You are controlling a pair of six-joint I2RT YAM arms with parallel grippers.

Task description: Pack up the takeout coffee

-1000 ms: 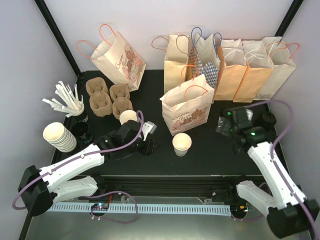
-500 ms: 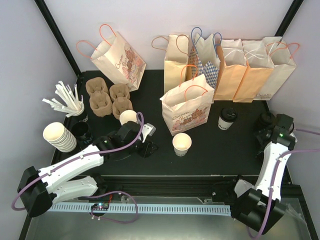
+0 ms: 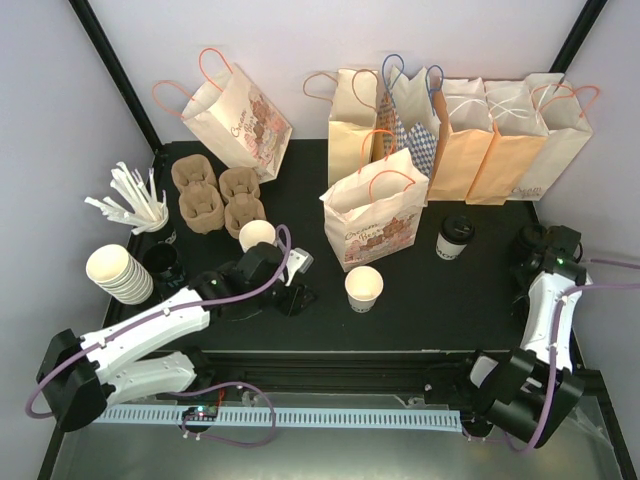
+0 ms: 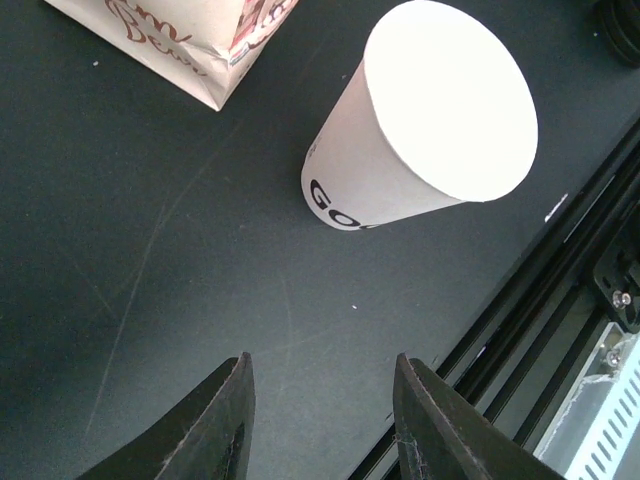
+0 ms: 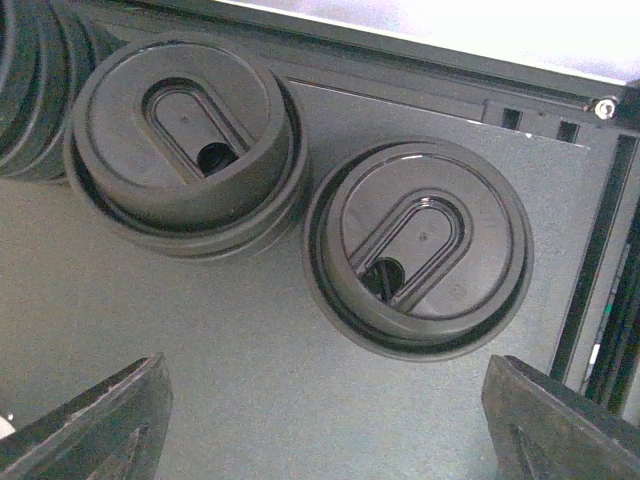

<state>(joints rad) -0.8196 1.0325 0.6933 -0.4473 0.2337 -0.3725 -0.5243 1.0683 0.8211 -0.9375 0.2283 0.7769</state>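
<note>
The takeout coffee (image 3: pixel 455 238), a small white cup with a black lid, stands upright on the black mat, right of the front paper bag (image 3: pixel 375 215). My right gripper (image 3: pixel 538 258) hangs open at the mat's right edge, well apart from it. In the right wrist view its jaws (image 5: pixel 325 410) stand wide over loose black lids (image 5: pixel 420 245), nothing between them. My left gripper (image 3: pixel 297 292) is open low over the mat. A lidless white cup (image 4: pixel 430 120) stands just ahead of its empty fingers (image 4: pixel 225 420).
A row of paper bags (image 3: pixel 470 135) lines the back, and one more bag (image 3: pixel 240 115) leans at the back left. Brown cup carriers (image 3: pixel 215 195), a second lidless cup (image 3: pixel 257 235), stacked cups (image 3: pixel 118 272) and a holder of white sticks (image 3: pixel 135 200) fill the left side.
My right arm swung from the takeout coffee out to the right edge over the lids, leaving the cup standing; its jaws narrowed a little. The left gripper barely moved.
</note>
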